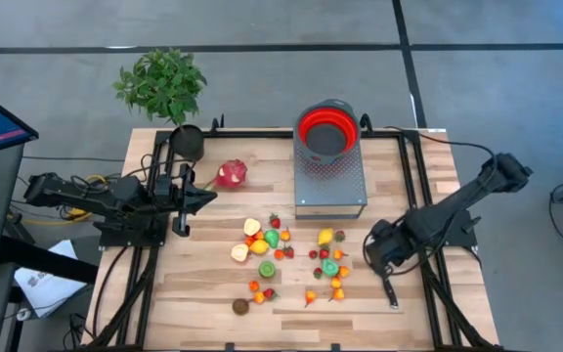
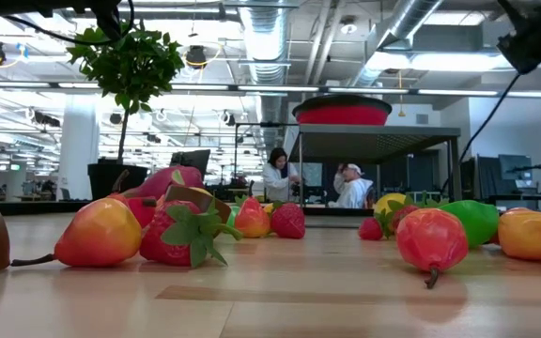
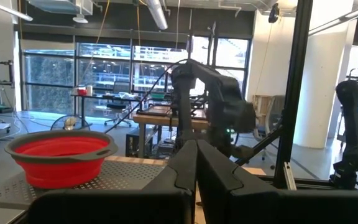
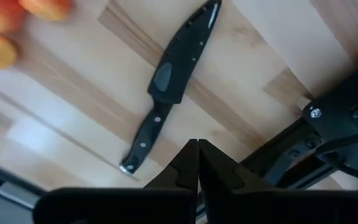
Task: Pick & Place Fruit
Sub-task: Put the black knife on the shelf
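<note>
1. Spanning the frame is a pale wooden plank table [image 1: 194, 293] with a dark metal frame along its edges; beyond it lies an open workshop with exposed ceiling ducts, where two people in white coats [image 2: 277, 176] stand far back.
2. The small glossy plastic toy fruits [image 1: 291, 252], red, orange, yellow and green, lie scattered over the table's middle, with a brown round one [image 1: 240, 306] nearer the front edge.
3. The pink-red dragon fruit [image 1: 231, 174] lies toward the back left.
4. A round red collapsible bowl [image 1: 326, 129] sits on a perforated grey metal stand [image 1: 329, 184] at the back edge.
5. The left gripper [image 1: 203, 196] hovers by the left edge, fingers pressed together, empty.
6. The right gripper [image 1: 383, 266], fingers pressed together and empty, hangs above a black-handled sheathed knife [image 4: 169, 79] near the right front corner.
</note>
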Motion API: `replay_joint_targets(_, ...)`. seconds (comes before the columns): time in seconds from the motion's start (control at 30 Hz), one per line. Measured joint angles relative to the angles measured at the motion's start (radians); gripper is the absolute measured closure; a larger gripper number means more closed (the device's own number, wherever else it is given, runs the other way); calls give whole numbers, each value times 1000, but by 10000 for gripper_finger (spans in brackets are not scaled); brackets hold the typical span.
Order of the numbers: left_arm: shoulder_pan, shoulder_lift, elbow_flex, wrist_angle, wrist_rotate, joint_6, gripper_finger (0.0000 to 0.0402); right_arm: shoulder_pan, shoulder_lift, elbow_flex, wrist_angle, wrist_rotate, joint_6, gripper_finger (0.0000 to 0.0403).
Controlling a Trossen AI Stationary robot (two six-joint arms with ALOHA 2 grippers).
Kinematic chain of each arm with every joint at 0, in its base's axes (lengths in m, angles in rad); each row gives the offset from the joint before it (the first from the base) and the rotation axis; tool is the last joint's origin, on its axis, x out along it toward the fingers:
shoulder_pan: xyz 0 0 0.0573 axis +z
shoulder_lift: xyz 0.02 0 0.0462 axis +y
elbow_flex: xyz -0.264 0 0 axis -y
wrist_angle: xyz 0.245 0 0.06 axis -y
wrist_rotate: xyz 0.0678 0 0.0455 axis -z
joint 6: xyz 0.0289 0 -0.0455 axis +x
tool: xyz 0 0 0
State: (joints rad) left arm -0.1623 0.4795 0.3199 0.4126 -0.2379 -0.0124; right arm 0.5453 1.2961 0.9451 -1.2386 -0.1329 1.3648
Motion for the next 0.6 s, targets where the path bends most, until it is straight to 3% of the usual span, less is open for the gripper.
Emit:
replay_joint_targets(0.13, 0, 0, 0, 0, 0, 0, 399, 23, 69, 0, 40, -36, 24, 374)
replay_joint_targets(0.3, 0, 0, 0, 0, 0, 0, 399, 59, 119, 0, 88, -45, 24, 314)
replay_joint_targets(0.47, 0, 0, 0, 0, 0, 0, 399, 112, 123, 0, 107, -14, 34, 248)
replay_joint_targets(0.6, 0, 0, 0, -1, 0, 0, 399, 165, 93, -43, 200, 10, 133, 218)
